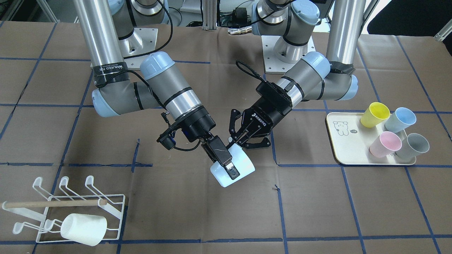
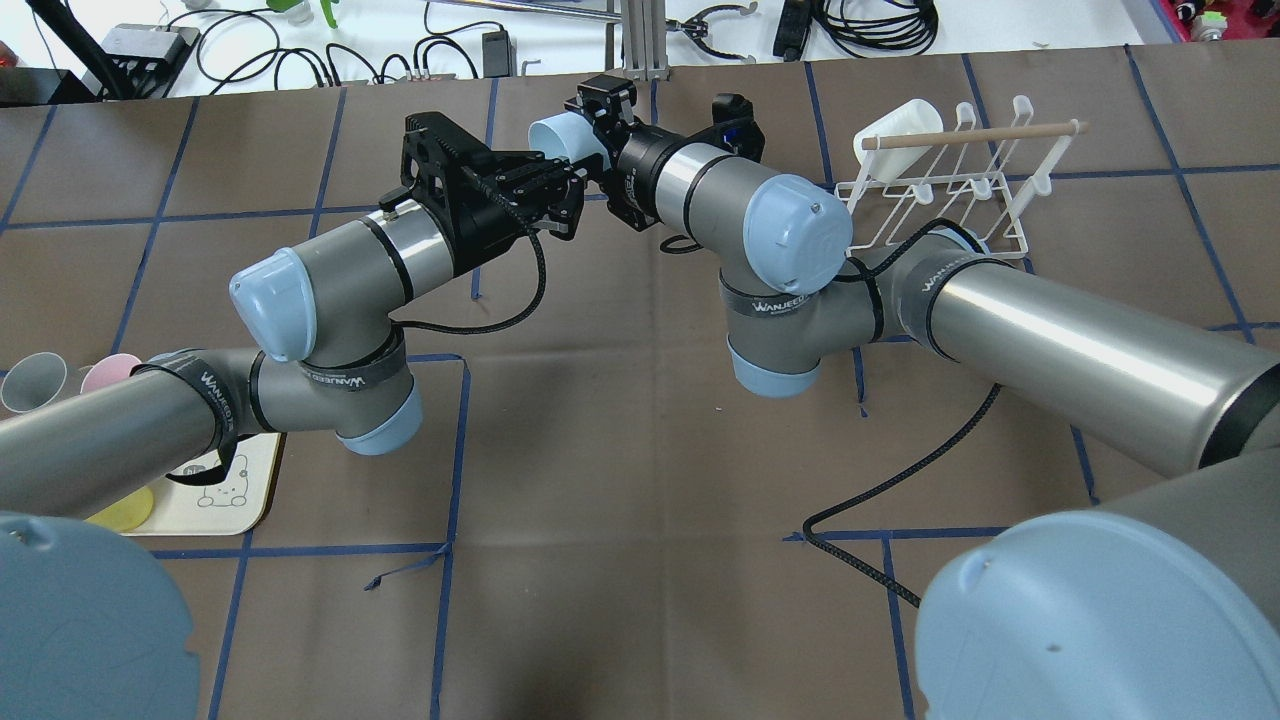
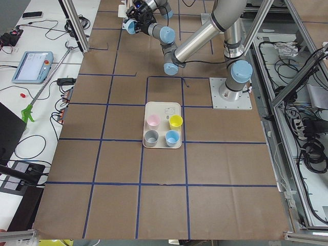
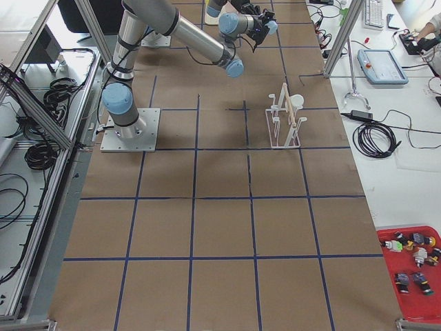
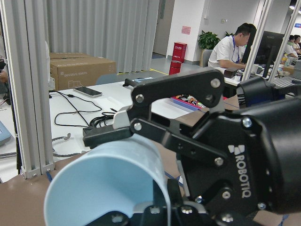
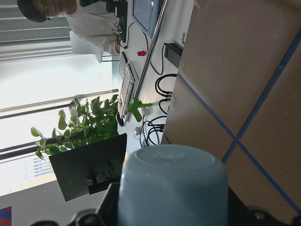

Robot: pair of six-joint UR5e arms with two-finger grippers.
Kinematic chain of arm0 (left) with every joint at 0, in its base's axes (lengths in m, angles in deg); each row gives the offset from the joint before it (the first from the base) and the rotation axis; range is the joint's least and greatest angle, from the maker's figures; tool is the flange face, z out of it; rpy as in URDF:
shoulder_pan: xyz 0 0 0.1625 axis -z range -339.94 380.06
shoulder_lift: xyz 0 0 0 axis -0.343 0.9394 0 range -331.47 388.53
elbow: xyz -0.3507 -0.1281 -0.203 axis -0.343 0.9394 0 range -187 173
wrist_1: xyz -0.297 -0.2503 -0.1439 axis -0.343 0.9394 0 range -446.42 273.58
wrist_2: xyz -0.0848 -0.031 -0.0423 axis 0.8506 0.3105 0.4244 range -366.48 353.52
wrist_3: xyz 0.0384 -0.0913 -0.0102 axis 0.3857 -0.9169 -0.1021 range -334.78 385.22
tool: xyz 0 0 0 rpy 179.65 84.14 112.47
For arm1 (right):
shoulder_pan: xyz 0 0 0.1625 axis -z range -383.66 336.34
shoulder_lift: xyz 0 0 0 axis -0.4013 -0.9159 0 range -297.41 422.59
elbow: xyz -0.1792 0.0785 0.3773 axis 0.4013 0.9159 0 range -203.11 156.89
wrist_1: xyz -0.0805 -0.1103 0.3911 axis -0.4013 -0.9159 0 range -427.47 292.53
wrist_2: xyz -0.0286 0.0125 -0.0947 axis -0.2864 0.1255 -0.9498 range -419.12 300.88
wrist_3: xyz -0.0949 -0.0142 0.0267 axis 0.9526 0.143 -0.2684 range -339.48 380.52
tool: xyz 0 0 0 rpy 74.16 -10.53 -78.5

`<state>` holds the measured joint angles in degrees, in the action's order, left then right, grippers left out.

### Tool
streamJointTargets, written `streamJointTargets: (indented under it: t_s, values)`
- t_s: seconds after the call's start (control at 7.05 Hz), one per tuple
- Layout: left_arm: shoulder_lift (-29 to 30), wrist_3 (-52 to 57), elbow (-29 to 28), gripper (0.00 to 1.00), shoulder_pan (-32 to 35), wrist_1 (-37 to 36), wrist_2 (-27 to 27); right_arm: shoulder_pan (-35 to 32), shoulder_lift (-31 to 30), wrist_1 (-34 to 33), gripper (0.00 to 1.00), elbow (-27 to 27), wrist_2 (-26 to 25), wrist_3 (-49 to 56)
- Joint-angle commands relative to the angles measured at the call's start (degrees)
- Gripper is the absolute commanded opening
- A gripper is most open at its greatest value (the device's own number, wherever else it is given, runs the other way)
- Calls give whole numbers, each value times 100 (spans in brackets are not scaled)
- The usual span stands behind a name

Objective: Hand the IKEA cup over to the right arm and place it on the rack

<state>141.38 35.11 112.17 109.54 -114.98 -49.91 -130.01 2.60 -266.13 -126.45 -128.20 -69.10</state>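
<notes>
- Table (image 1: pixel 197 218): a flat surface covered in brown paper and marked into squares by blue tape lines. It carries everything listed below.
- Right arm (image 1: pixel 169 86): silver-grey with light-blue joint caps. It reaches down toward the middle of the table.
- Left arm (image 1: pixel 307 77): the silver-grey twin. It angles in from the opposite side, so the two wrists meet nose to nose.
- White wire rack with a light wooden dowel handle (image 1: pixel 53 204): stands at the table end on the robot's right, well apart from both grippers. A white cup (image 1: pixel 84 229) lies on its side over one prong.
- Cream rectangular tray (image 1: pixel 346 144): sits at the table end on the robot's left. It holds a yellow cup (image 1: pixel 375 114), a blue cup (image 1: pixel 400 120), a pink cup (image 1: pixel 385 144) and a grey cup (image 1: pixel 413 146).
- Right gripper (image 1: pixel 230 168): black, two-finger. It is closing on the pale-blue plastic cup (image 1: pixel 245 163).
  - One finger (image 1: pixel 222 153) lies flat along the outer wall.
  - In the right wrist view the cup body fills the gap between the fingers.
  - The cup hangs above mid-table, clear of the paper.
- Left gripper (image 1: pixel 240 141): black, marked ROBOTIQ.
  - Its fingers (image 1: pixel 234 128) are nearly closed and grip the cup.
  - The tips sit at the cup's rim end. They touch the cup.
  - In the left wrist view the cup's open mouth faces the camera.
</notes>
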Motion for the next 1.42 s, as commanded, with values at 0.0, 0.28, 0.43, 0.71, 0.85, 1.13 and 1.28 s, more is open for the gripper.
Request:
streamJointTargets:
  t_s: [0.0,0.28,0.43,0.71,0.85,1.13,1.28]
  values:
    - [-17,-5,-8,9,-1,-9,-16,0,-13,3,55,-2,8,-2]
    - [-70,4,-17,68,-1,-26,-42,0,-22,3,53,7,17,-2]
    - [-70,4,-17,87,-10,-18,-25,0,-13,3,53,7,17,-2]
    - [-105,-101,9,99,-28,-9,-7,0,-22,3,53,16,17,-2]
    - [-140,-110,44,99,-80,-9,2,9,-13,3,53,16,8,6]
    - [-350,-198,280,99,-412,61,-34,219,-66,3,50,-1,8,41]
    - [-621,-190,708,99,-806,53,10,411,-83,-41,50,-2,8,224]
